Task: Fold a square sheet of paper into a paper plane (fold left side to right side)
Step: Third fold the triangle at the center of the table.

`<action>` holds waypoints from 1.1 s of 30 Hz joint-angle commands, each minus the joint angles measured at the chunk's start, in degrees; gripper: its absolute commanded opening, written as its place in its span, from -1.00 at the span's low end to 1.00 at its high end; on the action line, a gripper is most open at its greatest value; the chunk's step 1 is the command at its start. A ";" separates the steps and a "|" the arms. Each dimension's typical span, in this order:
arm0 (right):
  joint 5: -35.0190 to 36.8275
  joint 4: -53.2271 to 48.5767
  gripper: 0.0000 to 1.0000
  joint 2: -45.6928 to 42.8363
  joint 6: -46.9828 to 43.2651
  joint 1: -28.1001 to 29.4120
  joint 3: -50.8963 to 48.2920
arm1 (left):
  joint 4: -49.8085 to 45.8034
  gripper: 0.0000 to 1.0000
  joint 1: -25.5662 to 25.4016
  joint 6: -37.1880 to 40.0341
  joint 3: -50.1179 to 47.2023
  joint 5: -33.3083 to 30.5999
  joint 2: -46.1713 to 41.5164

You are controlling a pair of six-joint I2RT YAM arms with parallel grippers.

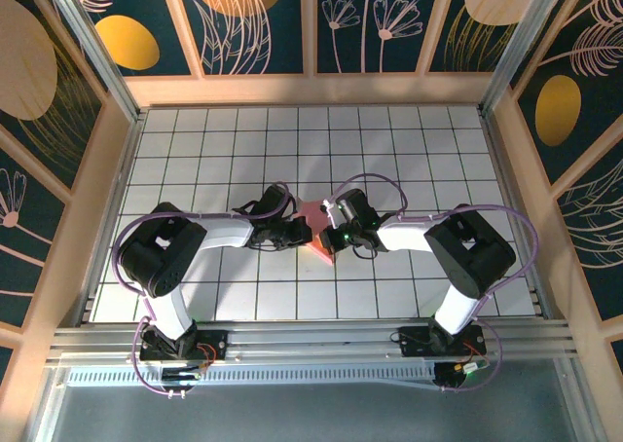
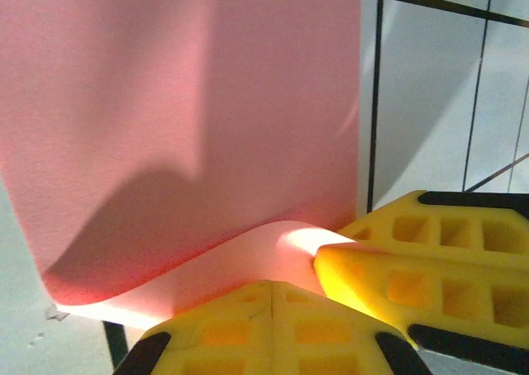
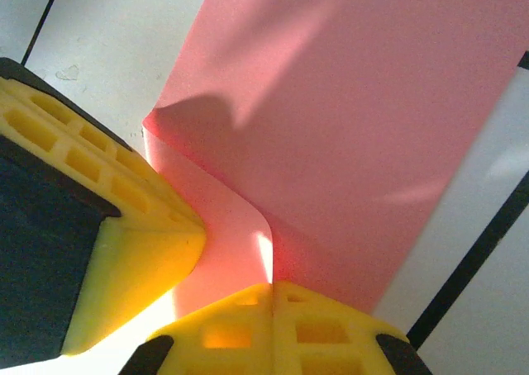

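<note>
Pink and thin, the square sheet of paper (image 1: 313, 216) lies near the middle of the surface, and part of it stands up in a soft curl. We think the left-to-right fold is under way, with no sharp crease yet. The left gripper (image 2: 272, 291) and the right gripper (image 3: 272, 291) are each squeezed together and seem to pinch the sheet. Next we would need to match the edges and press flat. The table (image 1: 214, 140) is white with black lines, and dark blue walls (image 1: 263, 33) with gold shapes stand around it.
</note>
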 commanded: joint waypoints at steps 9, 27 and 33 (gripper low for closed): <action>0.77 -2.67 -1.00 2.10 -0.37 -0.35 -0.51 | -2.13 -0.94 -0.14 0.35 -1.50 -2.25 0.56; -1.33 -2.65 -0.71 -1.87 2.97 -2.19 2.47 | -6.18 -1.00 -0.17 0.02 -1.07 -6.37 3.59; 0.73 -6.40 -0.42 -5.04 3.40 -3.72 2.83 | -6.35 -1.00 -0.17 0.00 -0.97 -6.41 3.87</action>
